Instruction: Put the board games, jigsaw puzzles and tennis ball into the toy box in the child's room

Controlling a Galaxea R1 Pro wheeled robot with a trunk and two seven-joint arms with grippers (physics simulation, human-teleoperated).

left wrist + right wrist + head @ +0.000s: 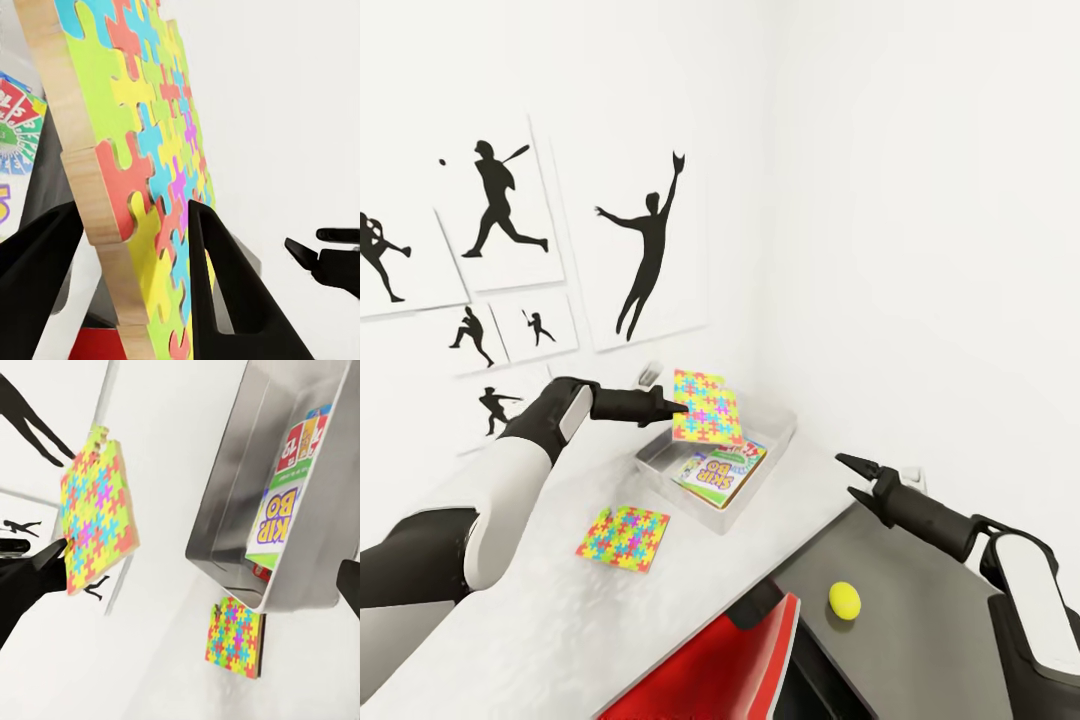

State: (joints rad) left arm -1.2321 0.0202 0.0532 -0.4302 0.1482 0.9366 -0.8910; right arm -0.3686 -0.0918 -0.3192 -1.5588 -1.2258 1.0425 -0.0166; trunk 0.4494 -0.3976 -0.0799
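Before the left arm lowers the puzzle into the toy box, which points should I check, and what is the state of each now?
1. Left gripper grips the held jigsaw puzzle firmly: ok, a finger on each face.
2. Puzzle is over the toy box: ok, above its far side.
3. Room in the box: cannot tell; board games already lie inside.
4. Right gripper clear of the box: ok, open, off to the side.
5. Second jigsaw puzzle and tennis ball in the box: not ok, both outside.
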